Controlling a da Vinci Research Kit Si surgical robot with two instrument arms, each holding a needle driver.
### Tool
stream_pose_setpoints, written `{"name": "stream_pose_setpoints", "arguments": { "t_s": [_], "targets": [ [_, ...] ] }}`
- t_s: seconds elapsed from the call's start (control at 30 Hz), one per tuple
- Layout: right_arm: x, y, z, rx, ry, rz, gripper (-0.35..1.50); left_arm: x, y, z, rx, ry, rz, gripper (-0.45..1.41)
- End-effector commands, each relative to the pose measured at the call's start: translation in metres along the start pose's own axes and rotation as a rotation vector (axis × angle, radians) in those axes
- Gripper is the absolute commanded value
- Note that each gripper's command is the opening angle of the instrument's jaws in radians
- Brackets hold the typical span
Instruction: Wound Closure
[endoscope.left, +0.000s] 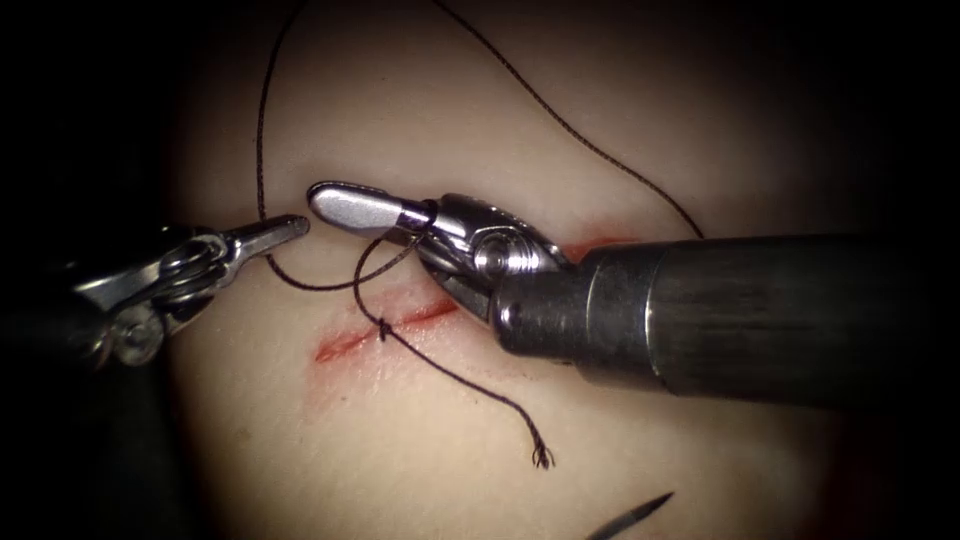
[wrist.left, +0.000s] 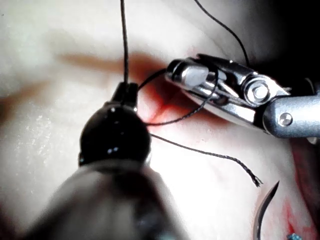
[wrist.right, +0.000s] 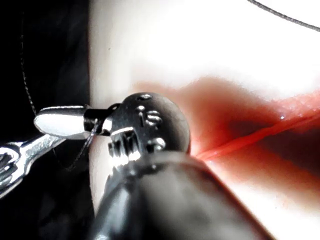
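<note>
Pale tissue (endoscope.left: 420, 440) under bright light, dark surround; reddened cut (endoscope.left: 385, 328) running obliquely beneath the right tool's wrist. Right tool (endoscope.left: 345, 205): entering from the right, jaws pressed together and empty, a loop of thread (endoscope.left: 300, 283) wound round them near the hinge. Left tool (endoscope.left: 290, 228): just beyond the right tool's tip, tip to tip and nearly touching, jaws clenched on the thread strand that rises away toward the upper dark. Knot or stitch seated on the cut directly below the right tool's jaws; short frayed tail (endoscope.left: 541, 457) trailing from it past the right tool's shaft, loose on the tissue. Needle (endoscope.left: 632, 518): free, held by neither tool, lying on the tissue well beyond the tail, below the right tool's shaft, not in the tissue as far as visible; pointed end directed toward that shaft. Judgement: frayed tail nearer the right tool than the left, its long axis roughly along the line from knot to needle.
</note>
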Motion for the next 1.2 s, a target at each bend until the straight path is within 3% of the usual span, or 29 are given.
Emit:
{"name": "stream_pose_setpoints", "arguments": {
  "t_s": [0.03, 0.2, 0.37, 0.47, 0.63, 0.97, 1.2],
  "targets": [
    [-0.0003, 0.0001, 0.0010, 0.005, -0.003, 0.003, -0.35, -0.0005, -0.0005, 0.0007, 0.013, -0.009, 0.004, -0.45],
    [-0.0011, -0.0012, 0.0012, 0.071, -0.069, 0.045, -0.35, -0.0004, -0.0010, 0.0017, 0.030, -0.029, 0.007, -0.45],
    [-0.0023, -0.0030, 0.0019, 0.101, -0.244, 0.141, -0.35, -0.0007, 0.0000, 0.0038, -0.003, -0.077, 0.000, -0.45],
    [-0.0025, -0.0032, 0.0021, 0.119, -0.282, 0.131, -0.35, -0.0010, 0.0003, 0.0044, -0.032, -0.086, 0.002, -0.45],
    [-0.0024, -0.0037, 0.0019, 0.103, -0.424, 0.081, -0.35, -0.0008, 0.0008, 0.0052, -0.092, -0.075, -0.017, -0.45],
    [-0.0016, -0.0045, 0.0016, -0.144, -0.904, -0.032, -0.35, 0.0001, 0.0016, 0.0060, -0.254, -0.064, -0.040, -0.45],
    [-0.0015, -0.0056, 0.0019, -0.455, -1.314, -0.142, -0.35, 0.0012, 0.0035, 0.0064, -0.463, -0.012, -0.015, -0.45]
  ]
}}
